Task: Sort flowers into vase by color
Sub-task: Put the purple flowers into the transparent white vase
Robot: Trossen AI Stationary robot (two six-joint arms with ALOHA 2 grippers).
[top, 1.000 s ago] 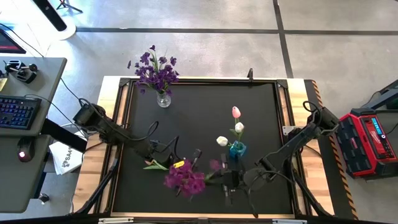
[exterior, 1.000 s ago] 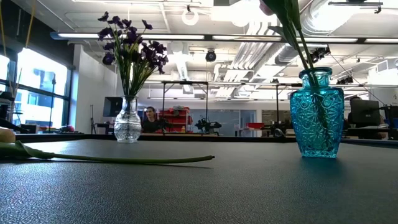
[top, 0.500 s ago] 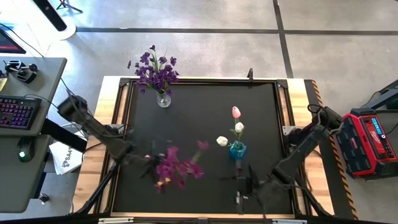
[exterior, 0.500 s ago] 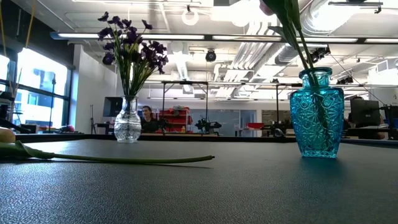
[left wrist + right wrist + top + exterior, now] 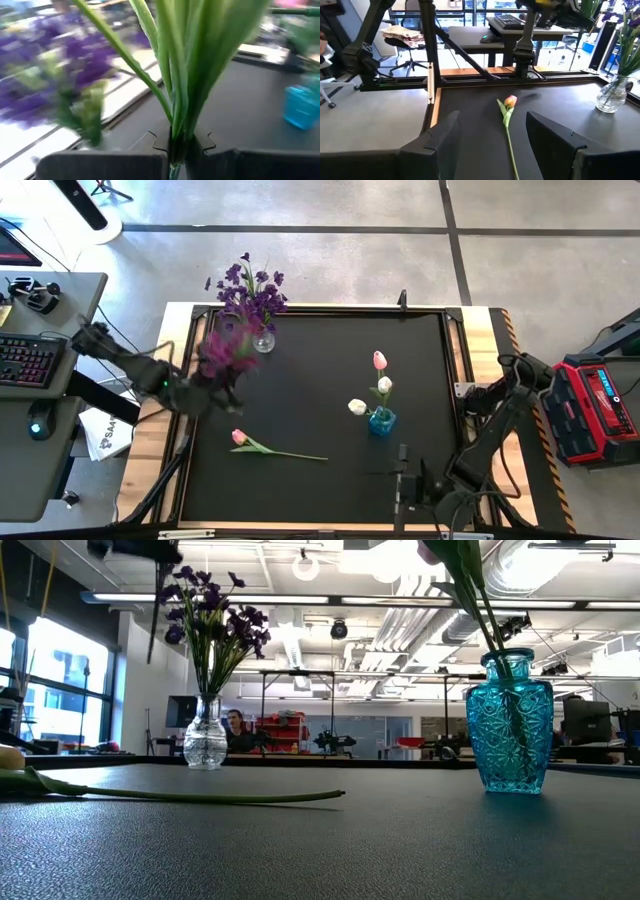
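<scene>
A workshop with bright ceiling lights and red tool chests lies beyond the black counter (image 5: 330, 430). At about eleven o'clock on the counter stands the clear vase (image 5: 263, 340), already full of purple blooms; the blue vase (image 5: 381, 421) with tulips sits right of centre, toward four o'clock. One pink tulip (image 5: 240, 438) lies flat at about seven o'clock. The left gripper (image 5: 176, 150) is pinching the stems of a purple spray (image 5: 225, 352), carried in the air just beside the clear vase at its eight o'clock side (the blossoms are smeared with motion, so exactly how close is hard to tell). The right gripper (image 5: 492, 145) waits spread and empty at the counter's five o'clock edge, facing the lying tulip.

The likely trouble is the crowded vase: the mouth is narrow and stuffed, so incoming stems may catch on the blooms, miss the opening, or nudge the light glass over. A loose stem might also slide from the pinch.
</scene>
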